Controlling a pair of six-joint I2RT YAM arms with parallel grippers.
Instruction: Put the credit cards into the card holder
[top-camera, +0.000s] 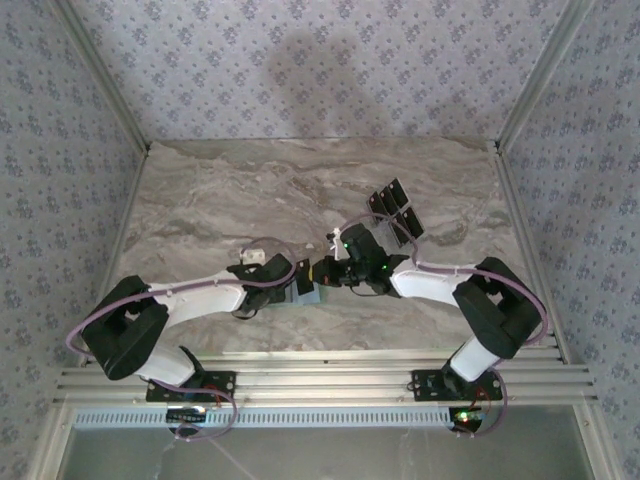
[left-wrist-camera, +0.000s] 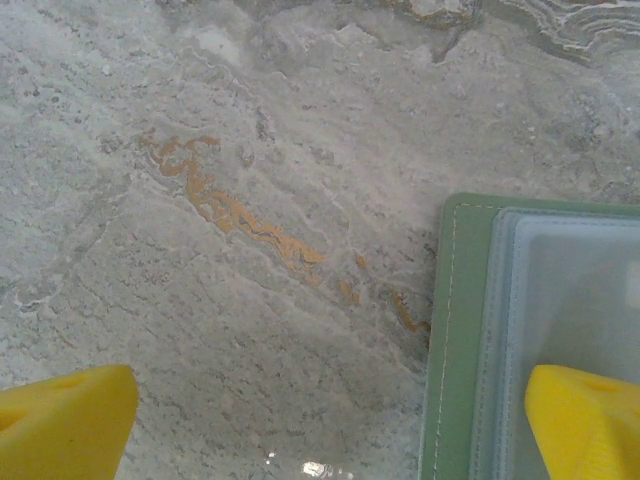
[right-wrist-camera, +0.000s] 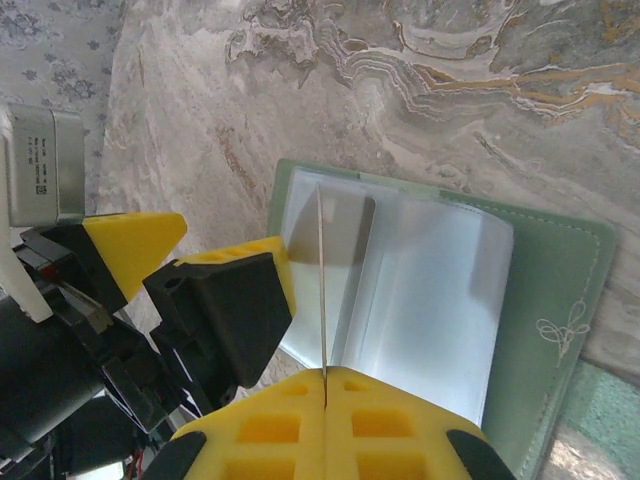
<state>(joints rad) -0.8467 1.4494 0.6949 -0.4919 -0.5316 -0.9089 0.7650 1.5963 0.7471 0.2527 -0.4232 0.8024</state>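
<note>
Credit card (right-wrist-camera: 321, 280) pinched edge-on in right hand (right-wrist-camera: 325, 390) above open card holder (right-wrist-camera: 560, 290), left hand (left-wrist-camera: 320, 430) spread wide, empty

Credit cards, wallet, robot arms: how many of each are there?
Robot arms: 2 (left arm, right arm)
Card holder: 1
Credit cards lying loose: 5, my best count of a tight cluster
Credit card in the right gripper: 1
Total: 9

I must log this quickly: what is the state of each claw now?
Left claw: open, empty, one finger over the holder.
Right claw: closed on a card, held edge-on above the holder.
</note>
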